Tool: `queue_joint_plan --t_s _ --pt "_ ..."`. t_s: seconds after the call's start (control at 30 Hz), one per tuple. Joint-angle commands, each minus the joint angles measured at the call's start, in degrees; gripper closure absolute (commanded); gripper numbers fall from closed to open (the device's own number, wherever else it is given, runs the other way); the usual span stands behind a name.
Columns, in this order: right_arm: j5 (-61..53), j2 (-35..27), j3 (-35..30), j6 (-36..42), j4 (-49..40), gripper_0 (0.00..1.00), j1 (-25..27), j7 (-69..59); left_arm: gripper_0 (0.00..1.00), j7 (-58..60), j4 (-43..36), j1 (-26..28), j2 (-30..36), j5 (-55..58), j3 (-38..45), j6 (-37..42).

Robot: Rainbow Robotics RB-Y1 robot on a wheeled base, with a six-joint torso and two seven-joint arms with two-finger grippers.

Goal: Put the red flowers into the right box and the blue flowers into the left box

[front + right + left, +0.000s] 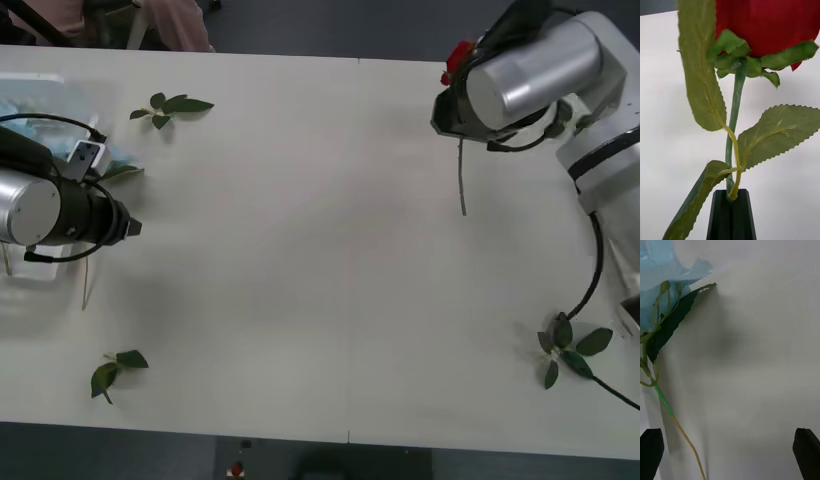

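At the far left edge of the table [330, 250], the left box [30, 85] is partly in view with pale-blue flowers [25, 110] lying in it; the left wrist view shows one blue bloom [666, 270] with a dark leaf and a long stem trailing over the rim onto the table. The left gripper [135, 228] hovers just beside that box, jaws released and wide apart, each black fingertip [651, 453] at its own corner of the wrist view, touching nothing. Loose leaf sprigs lie far left [170, 106], near left [112, 370] and near right [570, 350]; these are not part of the sort and should be left alone. On the far right, the right gripper [462, 100] is raised above the table, jaws clenched on a red rose [767, 26], gripping the stem low down just under the leaf junction, with the stem [461, 180] hanging toward the table. The step in hand appears to be carrying this rose to the right box, which cannot be located from here. To do it well, keep the grip firm, since the thin stem may pivot between the fingers; carry the rose high enough that the dangling stem clears the table; and open the jaws only once bloom and stem are both inside the rim.
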Motion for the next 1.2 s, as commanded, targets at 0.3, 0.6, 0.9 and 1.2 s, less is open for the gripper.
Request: queue_joint_plan --t_s 0.3,0.6,0.9,1.2 --pt "-13.9 -16.9 -24.3 18.5 -20.3 1.00 13.4 11.7 0.00 -0.8 4.7 -2.0 0.9 -2.6 1.0 -5.4" --pt "-15.4 -20.5 -42.6 23.9 -17.4 1.00 21.3 35.1 0.00 -1.1 8.8 -2.6 0.9 -2.6 -0.9 -9.5" --pt "-14.5 -20.5 -48.9 16.9 -8.8 1.00 27.1 49.3 0.00 -0.9 14.2 -5.2 0.9 -2.5 -4.5 -13.2" --pt "-13.2 -20.5 -44.0 -0.7 6.4 1.00 27.8 55.4 0.00 -1.0 19.2 -7.5 0.9 -2.2 -7.1 -16.6"
